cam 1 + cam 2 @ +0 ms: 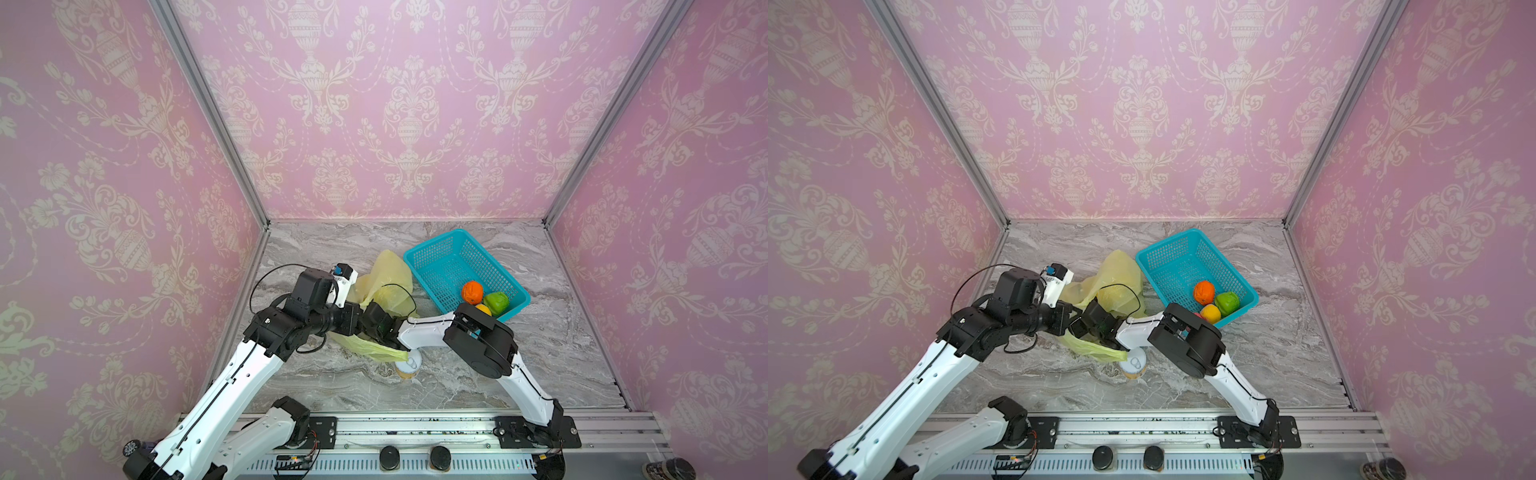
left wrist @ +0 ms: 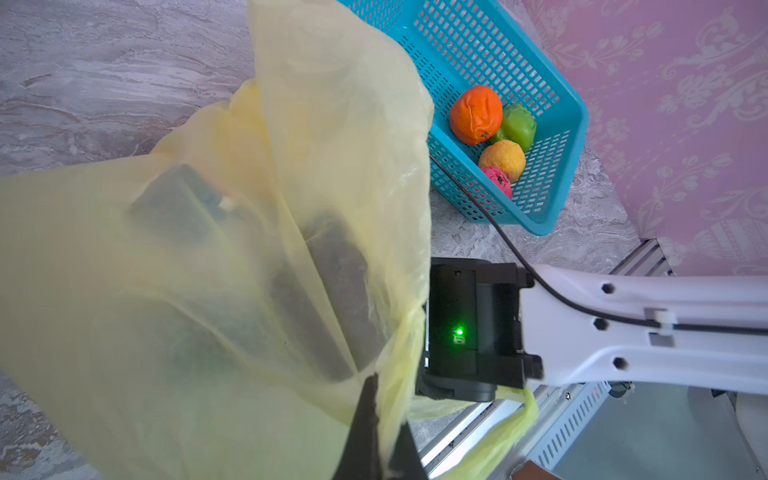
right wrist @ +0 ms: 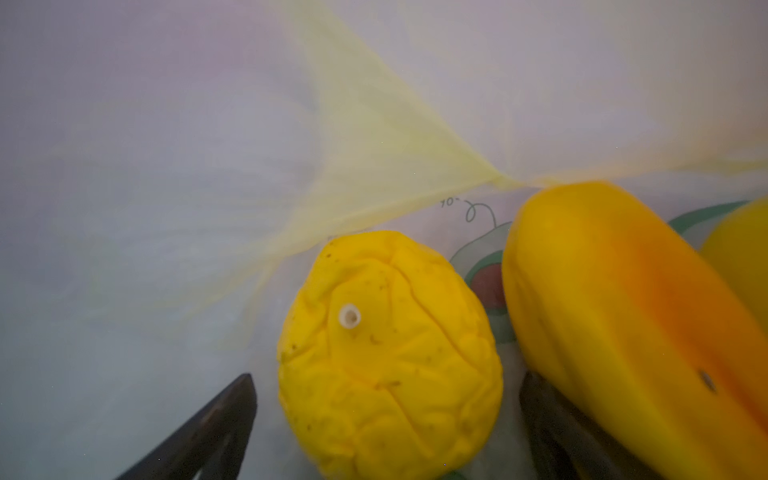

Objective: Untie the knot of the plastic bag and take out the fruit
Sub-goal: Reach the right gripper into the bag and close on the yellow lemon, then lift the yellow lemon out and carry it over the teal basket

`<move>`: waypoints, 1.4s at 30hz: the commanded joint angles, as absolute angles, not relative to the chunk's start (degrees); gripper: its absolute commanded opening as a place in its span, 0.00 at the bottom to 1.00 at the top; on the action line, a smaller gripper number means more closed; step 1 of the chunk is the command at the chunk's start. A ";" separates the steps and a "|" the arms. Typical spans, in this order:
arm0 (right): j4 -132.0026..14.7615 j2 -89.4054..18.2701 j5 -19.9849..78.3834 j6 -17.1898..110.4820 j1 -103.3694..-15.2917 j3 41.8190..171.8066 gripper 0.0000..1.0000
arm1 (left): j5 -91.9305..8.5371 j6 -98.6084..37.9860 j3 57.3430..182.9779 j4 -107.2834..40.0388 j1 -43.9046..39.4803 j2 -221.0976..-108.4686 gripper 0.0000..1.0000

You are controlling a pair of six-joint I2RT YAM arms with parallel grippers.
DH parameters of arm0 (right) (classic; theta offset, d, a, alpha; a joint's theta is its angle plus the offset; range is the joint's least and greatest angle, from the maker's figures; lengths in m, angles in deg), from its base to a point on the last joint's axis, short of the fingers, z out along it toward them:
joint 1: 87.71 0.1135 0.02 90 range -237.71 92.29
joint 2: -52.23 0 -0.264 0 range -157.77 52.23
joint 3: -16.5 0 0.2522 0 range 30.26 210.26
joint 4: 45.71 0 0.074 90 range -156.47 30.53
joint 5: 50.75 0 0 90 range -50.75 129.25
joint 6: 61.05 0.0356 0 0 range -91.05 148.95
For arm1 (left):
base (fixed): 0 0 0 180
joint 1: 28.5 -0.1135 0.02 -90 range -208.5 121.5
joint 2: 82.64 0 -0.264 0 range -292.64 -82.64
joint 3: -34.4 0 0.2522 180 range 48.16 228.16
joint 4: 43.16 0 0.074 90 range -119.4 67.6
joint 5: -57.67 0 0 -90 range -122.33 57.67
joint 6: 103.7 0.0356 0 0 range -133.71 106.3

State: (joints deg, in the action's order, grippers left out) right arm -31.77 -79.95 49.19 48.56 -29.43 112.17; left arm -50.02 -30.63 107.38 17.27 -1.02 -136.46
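The pale-yellow translucent plastic bag [image 1: 390, 278] lies mid-tabletop. Its far edge is just beside the rim of the turquoise perforated plastic basket [image 1: 432, 242], which sits at an angle toward the right wall. Bare grey marble-patterned tabletop [image 1: 561, 353] shows right of the basket and along the aluminium front rail [image 1: 415, 424].

The left claw [image 2: 384, 444] is pinched narrow on the bag's film, holding it up. The right claw [image 3: 388, 378] is inside the bag, spread wide. A wrinkled yellow lemon [image 3: 386, 353] sits between its fingers, and 1 finger [image 3: 216, 424] stands clearly apart from it. A blurred yellow-orange oblong fruit [image 3: 623, 332] near the lemon lies right beside the other fingertip. In both top views the 2 claws are hidden under wrists and film.

In the basket's near corner sit an orange fruit [image 2: 476, 114], a green fruit [image 2: 517, 124], a yellow-orange round fruit [image 2: 503, 160] and a pink fruit [image 2: 497, 180]. A white-lidded can [image 1: 409, 365] is partly covered by a twisted yellow handle strip [image 1: 382, 352]. Pink damask wallpaper [image 1: 415, 124] encloses 3 sides.
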 commanded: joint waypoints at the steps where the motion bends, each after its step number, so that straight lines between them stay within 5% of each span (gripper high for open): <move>1: -28.40 -81.59 54.02 49.91 -29.27 113.77 0.98 | -53.26 -29.19 106.80 16.78 -0.46 -135.40 0.00; 8: -26.22 -80.60 55.62 48.77 -29.18 111.74 0.67 | -51.98 -29.33 106.68 16.94 -0.46 -134.54 0.00; 18: -14.23 -66.41 60.01 45.64 -27.82 90.66 0.30 | -44.92 -29.35 107.43 19.54 -0.92 -137.67 0.00; 32: -1.39 -55.42 52.00 43.89 -27.71 75.38 0.24 | -42.21 -29.62 107.40 20.05 -0.90 -137.40 0.00; 42: -4.89 -31.69 47.37 36.33 -25.14 62.52 0.23 | -37.40 -30.32 107.83 21.72 -1.43 -139.67 0.00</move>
State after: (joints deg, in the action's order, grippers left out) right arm -5.45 -37.11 48.77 39.73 -25.28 65.11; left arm -40.64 -30.68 107.25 19.59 -0.95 -139.24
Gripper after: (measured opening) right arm 0.640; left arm 0.047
